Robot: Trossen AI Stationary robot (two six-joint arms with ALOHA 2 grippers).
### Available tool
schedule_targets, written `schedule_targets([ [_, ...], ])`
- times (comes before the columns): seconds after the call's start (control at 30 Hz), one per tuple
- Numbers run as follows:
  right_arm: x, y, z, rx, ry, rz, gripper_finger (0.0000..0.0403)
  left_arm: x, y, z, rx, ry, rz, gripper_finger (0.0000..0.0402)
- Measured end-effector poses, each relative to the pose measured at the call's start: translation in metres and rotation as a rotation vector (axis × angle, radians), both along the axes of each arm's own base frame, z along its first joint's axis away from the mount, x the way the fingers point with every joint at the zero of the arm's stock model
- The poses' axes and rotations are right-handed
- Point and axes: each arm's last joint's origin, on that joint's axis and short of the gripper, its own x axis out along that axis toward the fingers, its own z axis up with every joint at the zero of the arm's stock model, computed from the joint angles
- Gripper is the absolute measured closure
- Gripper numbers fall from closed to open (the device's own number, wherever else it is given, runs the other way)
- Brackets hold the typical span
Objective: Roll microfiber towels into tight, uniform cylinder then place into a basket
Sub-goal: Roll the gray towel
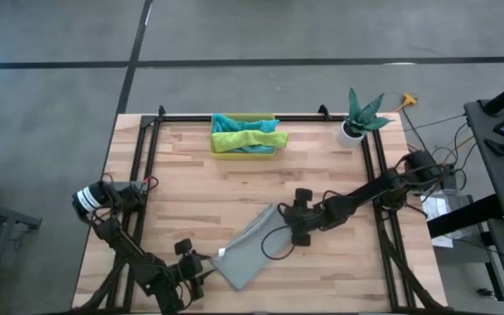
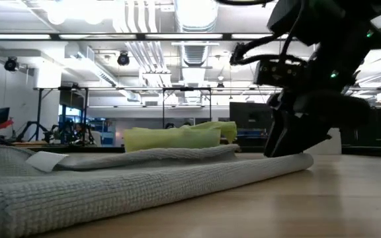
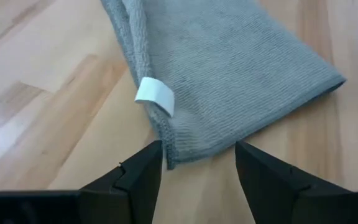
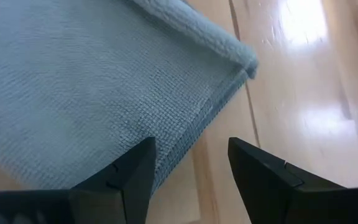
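Grey towel [image 4: 92, 81] cut off by frame

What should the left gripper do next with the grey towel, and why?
Probably ease forward and close on the near corner. The left gripper stands open with the grey towel's edge just ahead of its fingers, ungripped, and the towel lies folded flat, not yet rolled.

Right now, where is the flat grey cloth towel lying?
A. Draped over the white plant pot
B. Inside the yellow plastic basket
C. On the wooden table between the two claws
C: the flat grey cloth towel lies on the wooden table, with the left claw at one end and the right claw at the other.
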Motion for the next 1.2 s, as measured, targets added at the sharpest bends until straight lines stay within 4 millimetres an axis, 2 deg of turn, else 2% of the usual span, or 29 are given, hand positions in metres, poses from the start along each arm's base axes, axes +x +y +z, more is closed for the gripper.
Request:
schedule_targets([
  [0.17,-0.007,0.015,0.018,-0.080,-0.068,0.051,0.0214,0.000,-0.001,0.001,0.035,0.003,-0.026,0.0214],
  [0.33,-0.020,0.041,0.032,-0.125,-0.115,0.190,0.0227,0.016,-0.029,0.019,0.044,-0.172,-0.258,0.0214],
  [0.43,-0.034,0.060,0.029,-0.162,-0.093,0.317,0.0227,0.027,-0.042,0.021,0.144,-0.268,-0.402,0.0214],
  [0.57,-0.048,0.075,0.016,-0.282,-0.055,0.400,0.0227,0.041,-0.046,0.014,0.243,-0.239,-0.441,0.0214],
  [0.73,-0.053,0.079,-0.002,-0.400,-0.025,0.402,0.0227,0.044,-0.040,0.007,0.295,-0.145,-0.365,0.0214],
  [0.97,-0.052,0.075,-0.015,-0.499,0.029,0.400,0.0227,0.049,-0.043,0.011,0.253,-0.153,-0.370,0.0214],
  [1.1,-0.051,0.075,-0.016,-0.544,0.031,0.413,0.0227,0.054,-0.048,-0.007,0.279,-0.072,-0.488,0.0214],
  [1.2,-0.051,0.075,-0.016,-0.541,0.032,0.417,0.0228,0.062,-0.055,-0.016,0.309,-0.063,-0.502,0.0214],
])
